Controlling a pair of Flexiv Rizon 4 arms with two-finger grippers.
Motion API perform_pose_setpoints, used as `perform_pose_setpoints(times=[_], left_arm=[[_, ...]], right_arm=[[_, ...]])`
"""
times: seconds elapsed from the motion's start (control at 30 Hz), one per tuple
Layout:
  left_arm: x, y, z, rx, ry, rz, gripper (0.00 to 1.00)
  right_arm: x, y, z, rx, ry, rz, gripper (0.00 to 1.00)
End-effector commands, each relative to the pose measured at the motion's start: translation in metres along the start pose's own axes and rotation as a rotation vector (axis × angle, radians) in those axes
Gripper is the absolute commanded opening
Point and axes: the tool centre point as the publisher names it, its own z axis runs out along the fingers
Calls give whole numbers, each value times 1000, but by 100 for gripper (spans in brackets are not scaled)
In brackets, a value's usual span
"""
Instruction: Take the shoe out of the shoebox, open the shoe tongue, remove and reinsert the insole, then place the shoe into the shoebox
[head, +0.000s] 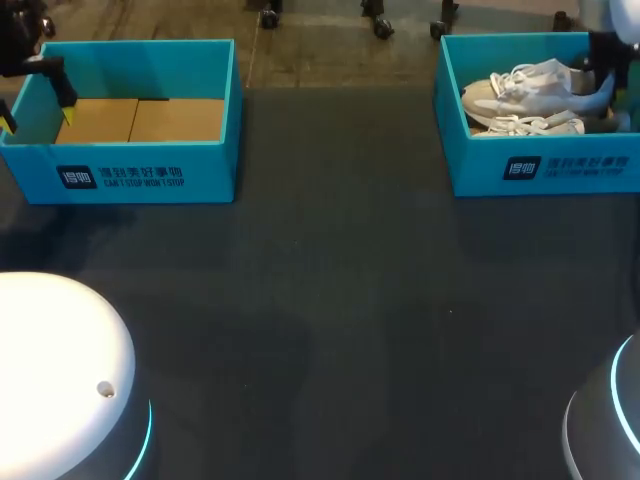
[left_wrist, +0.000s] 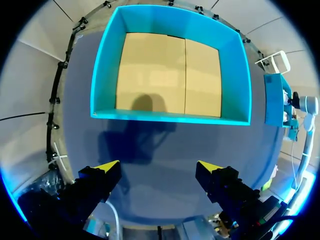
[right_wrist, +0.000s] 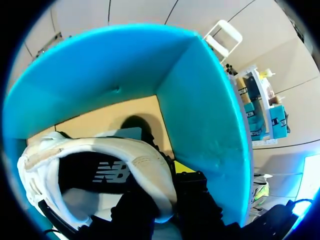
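— Where is the shoe (head: 520, 85) to be found?
— It is seen lying inside the shoebox (head: 545, 172) at the far right of the table (left_wrist: 165, 145). A second shoe (head: 540, 126) is laid beside it, nearer the front wall. The held shoe is being set back into the box.
— How are the grippers set?
— The right gripper (right_wrist: 162, 182) is lowered into the shoebox at the heel end. As far as can be judged from the right wrist view, the collar wall is pinched between its fingers, one inside the opening and one outside. The left gripper (left_wrist: 157, 167) is held spread, with nothing in it, above the table just before the empty box (left_wrist: 170, 117).
— Which way is the shoe pointed?
— Its long axis is laid along the box's length, with the toe turned toward the table's middle and the heel toward the right arm. Whether it is set upright or tipped on its side cannot be told.
— How is it expected to handle?
— It is judged light and soft in the upper, and stiffer at the sole and heel. The collar may be buckled by a hard pinch, so a hold low on the heel is favoured, and the loose laces could be snagged on the second shoe
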Motion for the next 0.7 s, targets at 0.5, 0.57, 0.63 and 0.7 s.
perform_pose_setpoints(times=[0.5, 0.57, 0.63, 0.7], left_arm=[[0, 0, 0, -1, -1, 0, 100], [0, 0, 0, -1, -1, 0, 100], [0, 0, 0, -1, -1, 0, 100], [0, 0, 0, -1, -1, 0, 100]], right_arm=[[11, 10, 8, 34, 17, -32, 0], [11, 10, 10, 38, 16, -32, 0], [11, 10, 12, 44, 16, -33, 0], [11, 9, 14, 53, 17, -37, 0]])
